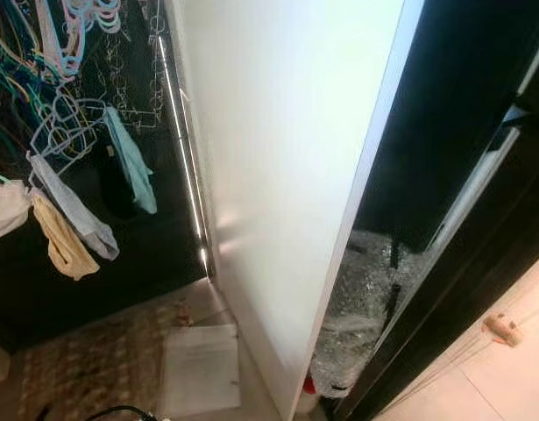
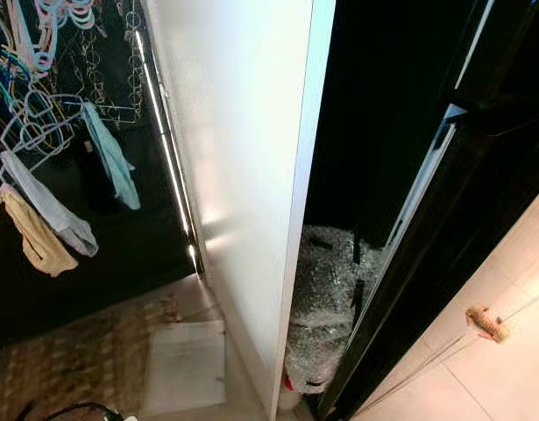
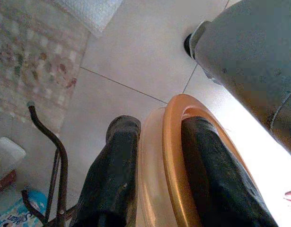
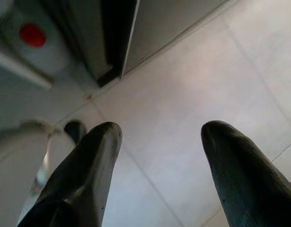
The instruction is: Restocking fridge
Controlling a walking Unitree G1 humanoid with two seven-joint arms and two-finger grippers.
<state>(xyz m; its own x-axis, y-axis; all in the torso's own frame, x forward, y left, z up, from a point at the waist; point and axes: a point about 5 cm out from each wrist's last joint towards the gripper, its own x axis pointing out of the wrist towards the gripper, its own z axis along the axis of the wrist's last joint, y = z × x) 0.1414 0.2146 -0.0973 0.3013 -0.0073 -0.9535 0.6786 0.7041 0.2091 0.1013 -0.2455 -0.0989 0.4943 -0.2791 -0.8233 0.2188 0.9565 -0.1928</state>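
Note:
In the left wrist view my left gripper (image 3: 162, 125) is shut on a pale translucent container with an orange-yellow rim (image 3: 171, 156); one black finger lies on each side of its rim, above the tiled floor. My right gripper (image 4: 163, 130) hangs open over pale floor tiles with nothing between its fingers. Ahead of me a tall white panel (image 1: 278, 175) stands edge-on. To its right is a dark gap, then a black unit with a silver edge strip (image 1: 466, 202). I cannot tell which of these is the fridge.
Bubble wrap (image 1: 357, 307) is stuffed low in the dark gap. Clothes on hangers (image 1: 76, 202) hang at the left over a patterned rug (image 1: 85, 368). A white sheet (image 1: 199, 368) lies on the floor, and a small brush (image 1: 504, 329) at the right.

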